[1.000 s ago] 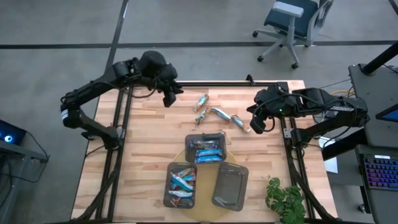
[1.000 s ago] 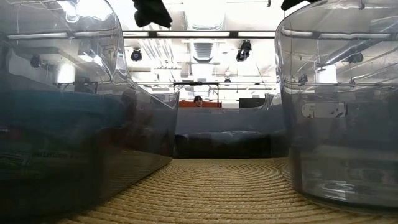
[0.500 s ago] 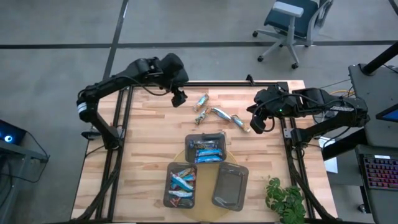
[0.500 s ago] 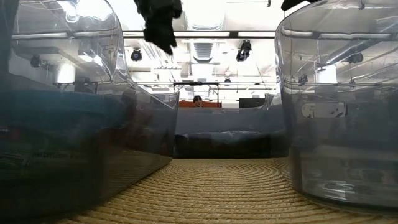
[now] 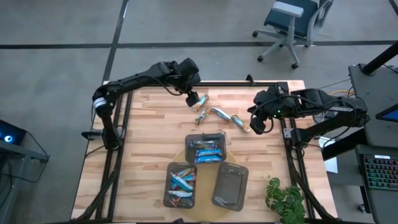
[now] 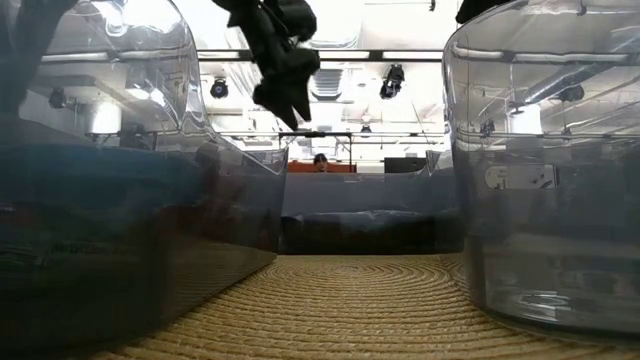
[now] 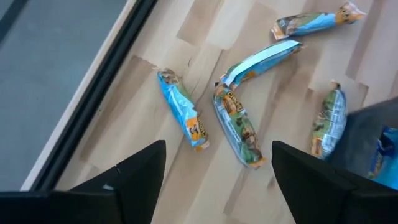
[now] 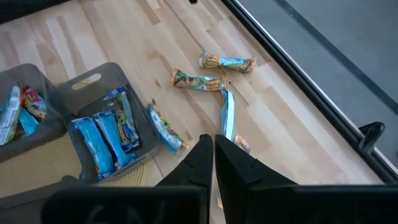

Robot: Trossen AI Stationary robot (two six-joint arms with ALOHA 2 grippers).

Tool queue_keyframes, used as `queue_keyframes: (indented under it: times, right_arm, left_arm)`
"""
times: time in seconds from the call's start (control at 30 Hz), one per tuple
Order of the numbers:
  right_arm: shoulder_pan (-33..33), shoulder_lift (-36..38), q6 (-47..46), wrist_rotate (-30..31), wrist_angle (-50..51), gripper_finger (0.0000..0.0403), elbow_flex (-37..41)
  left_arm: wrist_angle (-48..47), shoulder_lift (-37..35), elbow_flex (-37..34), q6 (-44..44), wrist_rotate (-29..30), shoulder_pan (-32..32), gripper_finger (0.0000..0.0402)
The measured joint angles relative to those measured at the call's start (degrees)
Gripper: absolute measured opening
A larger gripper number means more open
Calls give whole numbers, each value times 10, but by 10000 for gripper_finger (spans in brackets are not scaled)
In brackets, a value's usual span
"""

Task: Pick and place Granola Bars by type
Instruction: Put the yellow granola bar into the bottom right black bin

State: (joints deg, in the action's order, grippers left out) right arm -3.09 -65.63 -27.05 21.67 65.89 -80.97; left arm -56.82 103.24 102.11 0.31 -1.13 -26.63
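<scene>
Several granola bars lie loose on the wood at the table's far side: a blue one [image 7: 183, 118], a green-blue one [image 7: 239, 127], a white-blue one [image 7: 261, 62], another [image 7: 317, 22] farther off, and one [image 7: 329, 121] beside a tray. My left gripper [image 5: 193, 98] hovers open above the blue bar [image 5: 202, 99], fingers slanting down and clear of it. My right gripper [image 5: 256, 124] hangs shut over the table's right side, holding nothing, near the right end bar [image 5: 239, 121].
Three dark grey trays sit on a round woven mat near the front. One [image 5: 207, 149] holds blue bars, one [image 5: 180, 185] holds mixed bars, and one [image 5: 229, 185] shows nothing inside. A green plant [image 5: 283, 199] stands at the front right corner. Bare wood lies at the left.
My left gripper has swung from the table's far left corner toward the right and down, and now hangs over the loose bars. The bars have not moved.
</scene>
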Motion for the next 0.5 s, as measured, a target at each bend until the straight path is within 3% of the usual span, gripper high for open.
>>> queue_keyframes:
  times: [0.5]
  right_arm:
    - [0,5,-20,0,0,8,19]
  left_arm:
    - [50,38,3,5,-1,-12,273]
